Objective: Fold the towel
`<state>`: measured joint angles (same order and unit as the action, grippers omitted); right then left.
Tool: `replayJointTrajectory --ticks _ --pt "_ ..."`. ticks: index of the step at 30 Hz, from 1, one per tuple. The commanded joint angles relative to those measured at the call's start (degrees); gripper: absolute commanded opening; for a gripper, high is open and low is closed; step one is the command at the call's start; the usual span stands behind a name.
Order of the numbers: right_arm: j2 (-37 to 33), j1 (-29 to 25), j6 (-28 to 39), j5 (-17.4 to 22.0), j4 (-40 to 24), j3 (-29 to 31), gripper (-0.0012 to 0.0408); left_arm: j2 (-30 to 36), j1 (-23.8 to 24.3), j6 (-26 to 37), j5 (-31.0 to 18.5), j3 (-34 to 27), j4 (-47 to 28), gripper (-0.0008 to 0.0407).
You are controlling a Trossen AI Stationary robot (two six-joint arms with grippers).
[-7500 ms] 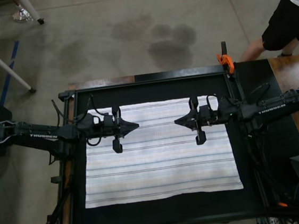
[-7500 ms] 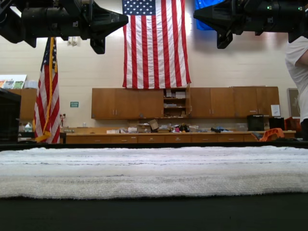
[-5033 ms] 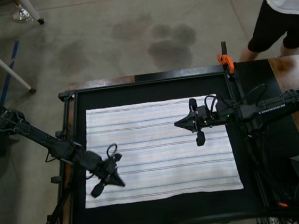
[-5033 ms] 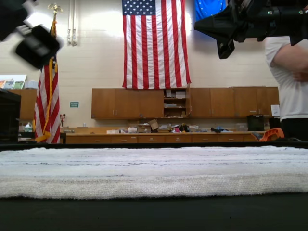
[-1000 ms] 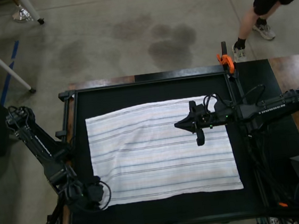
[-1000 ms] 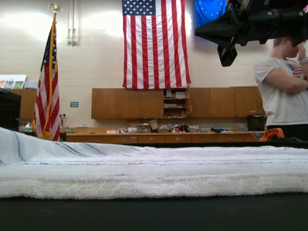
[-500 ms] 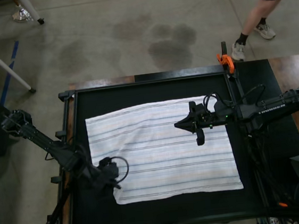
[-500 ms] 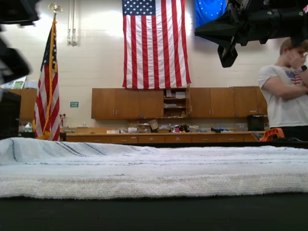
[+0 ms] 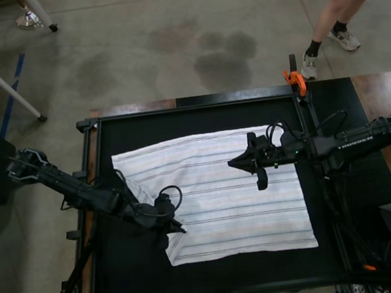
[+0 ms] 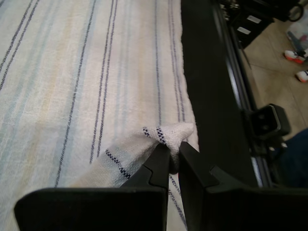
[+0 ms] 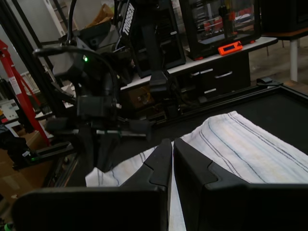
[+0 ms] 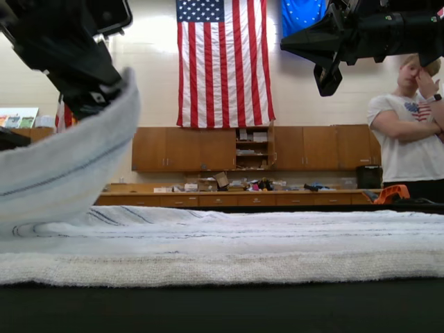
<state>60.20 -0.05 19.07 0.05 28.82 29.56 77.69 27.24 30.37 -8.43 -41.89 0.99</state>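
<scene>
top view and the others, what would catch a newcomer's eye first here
The striped towel covers most of the black table, and the left gripper has pinched one corner and lifted it over the cloth. The right gripper hovers shut above the towel's far side. In the exterior view a large American flag hangs on the back wall.

We see the towel [image 9: 221,186] as white with thin dark grey stripes in groups, faint yellowish and bluish tints between them. The table [image 9: 200,121] beneath is black. The arms and the left gripper [image 10: 174,156] are black. An orange clamp [image 9: 293,78] shows. The flag [image 12: 223,62] is red-and-white striped.
</scene>
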Motion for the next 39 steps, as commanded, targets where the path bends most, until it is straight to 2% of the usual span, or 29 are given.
replayJointTrajectory --ticks 1,9,17,28,39 --pt "0.00 0.00 0.00 0.02 0.00 0.00 0.0000 2.23 -0.37 -0.81 0.20 -0.02 2.78 0.0000" --pt "0.00 0.00 -0.02 0.02 0.72 0.00 0.0000 9.68 -2.38 -3.52 0.44 -0.74 14.73 0.0000" --pt "0.00 0.00 -0.04 0.02 2.03 0.00 0.0000 17.99 -4.96 -8.59 1.70 -8.74 14.51 0.0000" --pt "0.00 0.02 -0.02 0.02 2.05 0.00 0.0000 28.52 -8.87 -14.14 6.64 -21.57 14.49 0.0000" --pt "0.00 0.02 0.00 0.00 2.03 0.00 0.0000 33.09 -10.25 -18.10 7.54 -26.56 14.43 0.0000"
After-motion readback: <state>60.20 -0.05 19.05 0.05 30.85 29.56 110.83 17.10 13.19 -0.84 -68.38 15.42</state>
